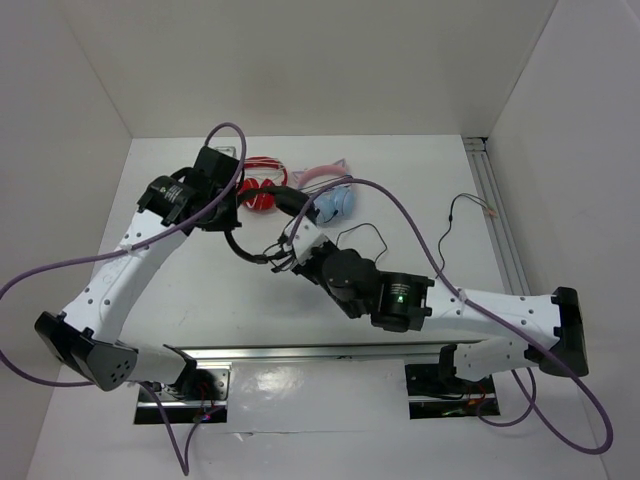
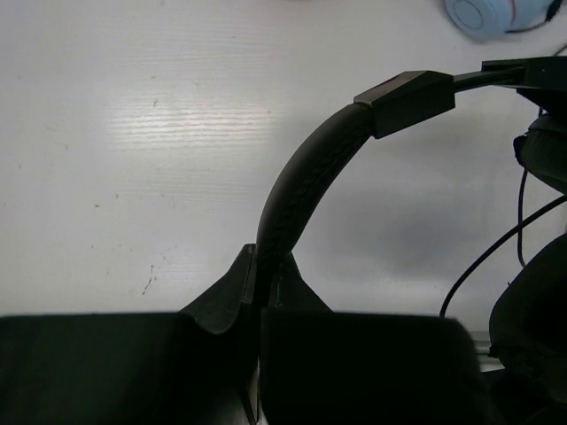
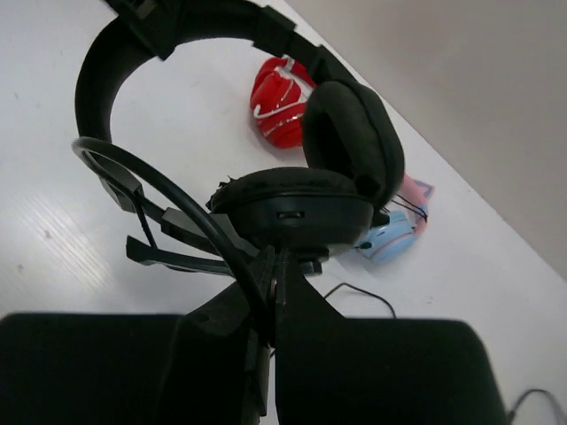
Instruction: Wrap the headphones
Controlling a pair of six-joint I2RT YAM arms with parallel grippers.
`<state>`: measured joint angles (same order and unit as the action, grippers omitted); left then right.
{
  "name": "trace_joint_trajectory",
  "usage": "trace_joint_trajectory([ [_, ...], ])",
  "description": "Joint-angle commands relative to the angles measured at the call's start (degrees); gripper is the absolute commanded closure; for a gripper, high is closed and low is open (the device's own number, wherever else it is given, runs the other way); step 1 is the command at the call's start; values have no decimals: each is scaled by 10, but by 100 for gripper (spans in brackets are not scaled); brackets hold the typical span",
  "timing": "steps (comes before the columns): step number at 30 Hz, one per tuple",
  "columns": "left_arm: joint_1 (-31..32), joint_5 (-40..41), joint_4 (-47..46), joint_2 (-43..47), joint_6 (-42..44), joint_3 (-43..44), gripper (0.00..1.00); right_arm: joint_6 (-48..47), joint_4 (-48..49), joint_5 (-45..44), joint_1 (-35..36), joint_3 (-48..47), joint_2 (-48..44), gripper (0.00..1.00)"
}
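The black headphones [image 1: 243, 250] hang between my two grippers above the table. My left gripper [image 2: 261, 285] is shut on the padded headband [image 2: 301, 186]; it also shows in the top view [image 1: 226, 216]. My right gripper [image 3: 276, 266] is shut just below an earcup [image 3: 297, 208], with the black cable [image 3: 168, 190] curving into its jaws; it also shows in the top view [image 1: 284, 252]. The second earcup [image 3: 350, 137] faces the first. The boom mic [image 3: 168, 259] sticks out to the left. More cable [image 1: 362, 234] trails on the table.
Red-and-white headphones [image 1: 262, 190] and light-blue headphones with pink ears [image 1: 335, 203] lie at the back of the table. A loose thin wire [image 1: 465, 205] lies at the right. White walls enclose the table, with a rail [image 1: 500, 230] along the right side.
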<state>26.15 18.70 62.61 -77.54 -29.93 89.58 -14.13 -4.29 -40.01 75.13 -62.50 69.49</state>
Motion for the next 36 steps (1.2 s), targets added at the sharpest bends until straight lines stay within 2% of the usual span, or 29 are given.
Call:
trace_joint_trajectory([
  [1, 12, -42, -48, -5, 43, 1, 100, -69, -90, -26, 18, -46, 11, 100],
  [8, 65, -85, -55, -5, 79, -41, 100, -164, -85, -97, 18, -83, -5, 100],
  [17, 165, -112, -75, 27, 96, -100, 100, -207, -95, -64, -74, -111, -23, 100],
  [26, 223, -205, -88, 73, 126, -106, 100, -166, -100, 64, -176, -84, -18, 100],
  [31, 231, -205, -83, 106, 126, -106, 100, -137, -75, 146, -241, -50, -24, 100],
  [36, 231, -191, -69, 133, 113, -84, 100, -90, -69, 292, -321, -45, -13, 100],
])
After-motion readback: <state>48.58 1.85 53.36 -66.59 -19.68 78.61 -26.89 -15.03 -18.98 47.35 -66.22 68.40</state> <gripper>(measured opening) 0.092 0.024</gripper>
